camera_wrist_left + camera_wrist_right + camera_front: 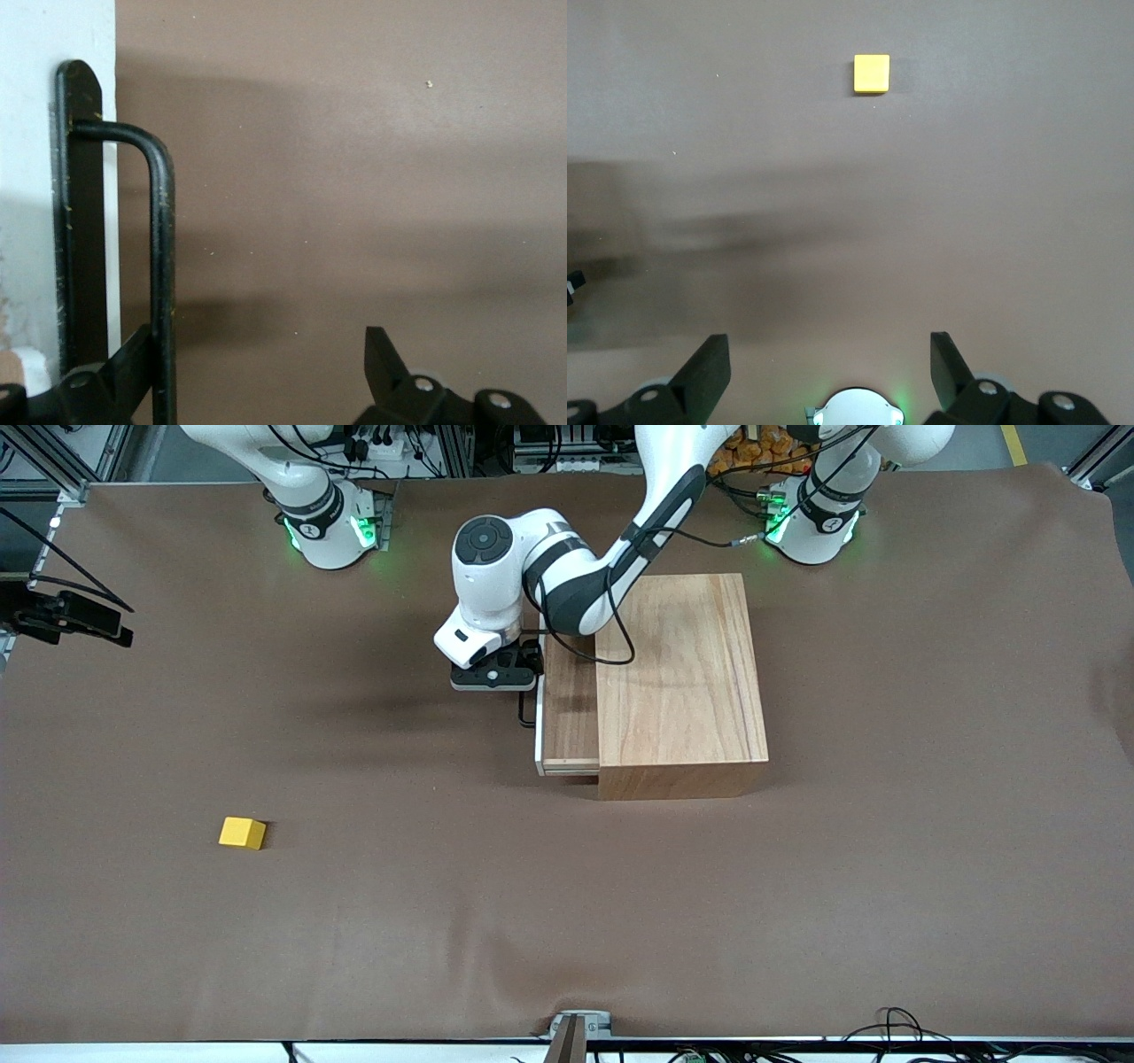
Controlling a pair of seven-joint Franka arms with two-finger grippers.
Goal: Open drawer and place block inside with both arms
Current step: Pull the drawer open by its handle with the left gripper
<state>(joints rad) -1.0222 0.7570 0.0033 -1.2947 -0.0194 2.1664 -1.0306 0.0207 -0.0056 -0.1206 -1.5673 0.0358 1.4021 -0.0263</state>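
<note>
The wooden box (682,682) stands near the left arm's base. Its drawer (569,708) is slid partly out toward the right arm's end of the table, white front panel (35,177) leading. My left gripper (524,666) hangs low at the black wire handle (161,230), open; one finger (133,365) touches the bar, the other finger (383,356) stands well apart. The yellow block (242,833) lies alone on the brown mat, nearer the front camera, toward the right arm's end. My right gripper (831,363) waits high in front of its own green-lit base, open and empty, the block (872,73) far off.
A brown cloth (567,921) covers the whole table. My black right gripper juts in at the table's edge at the right arm's end. The left arm's elbow and cable (611,638) pass over the box's top.
</note>
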